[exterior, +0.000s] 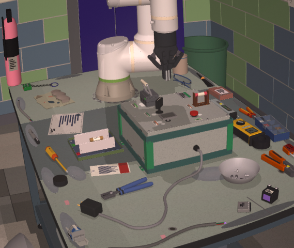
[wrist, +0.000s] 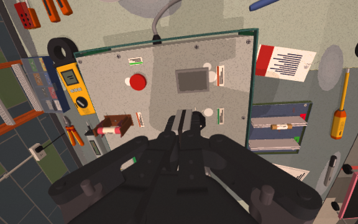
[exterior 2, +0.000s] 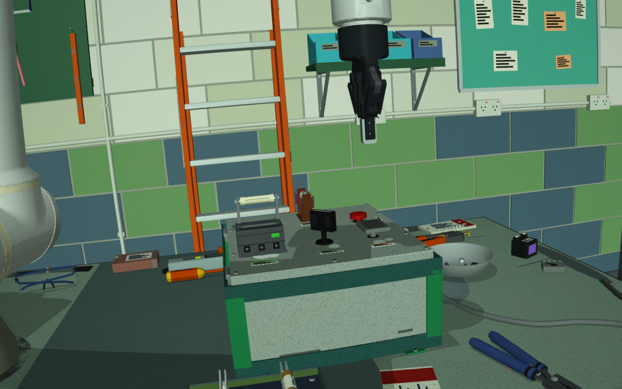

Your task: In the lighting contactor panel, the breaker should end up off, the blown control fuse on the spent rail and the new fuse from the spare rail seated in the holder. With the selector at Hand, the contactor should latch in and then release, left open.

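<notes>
In the middle of the bench stands the green-framed contactor panel [exterior: 175,125]. On its top are the dark breaker [exterior: 148,96] with a pale handle, the black selector knob [exterior: 159,104], a red button [exterior: 194,113] and a grey contactor plate [exterior: 167,115]. A brown fuse holder [exterior: 201,98] at the back carries a pink-banded fuse [wrist: 108,130]. Left of the panel the rail block [exterior: 95,144] has one amber fuse [exterior: 96,138] lying on it, while my gripper [exterior: 166,75] hangs shut and empty high above the panel's rear.
A green bin [exterior: 206,57] stands behind the bench at the back right. A grey cable [exterior: 165,197] runs from the panel's front across the bench. A yellow meter [exterior: 248,130], a metal bowl [exterior: 239,168], blue pliers [exterior: 128,188] and a screwdriver [exterior: 54,157] lie around the panel.
</notes>
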Action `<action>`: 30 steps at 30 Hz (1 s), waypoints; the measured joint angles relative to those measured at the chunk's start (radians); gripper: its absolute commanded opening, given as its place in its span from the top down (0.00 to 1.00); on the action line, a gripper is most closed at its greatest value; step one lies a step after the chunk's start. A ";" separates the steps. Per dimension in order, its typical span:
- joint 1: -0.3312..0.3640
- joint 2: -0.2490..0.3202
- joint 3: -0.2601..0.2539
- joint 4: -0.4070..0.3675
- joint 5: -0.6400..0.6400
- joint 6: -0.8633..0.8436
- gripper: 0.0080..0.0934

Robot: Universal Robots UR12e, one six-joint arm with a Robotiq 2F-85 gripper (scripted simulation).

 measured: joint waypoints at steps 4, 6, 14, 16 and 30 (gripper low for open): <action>0.000 0.005 0.008 -0.013 0.000 -0.001 1.00; 0.000 0.008 0.014 -0.022 0.000 -0.001 1.00; 0.000 0.026 0.045 -0.071 0.000 -0.001 1.00; 0.000 0.032 0.053 -0.085 0.000 -0.001 1.00; 0.000 0.077 0.107 -0.182 0.000 -0.001 1.00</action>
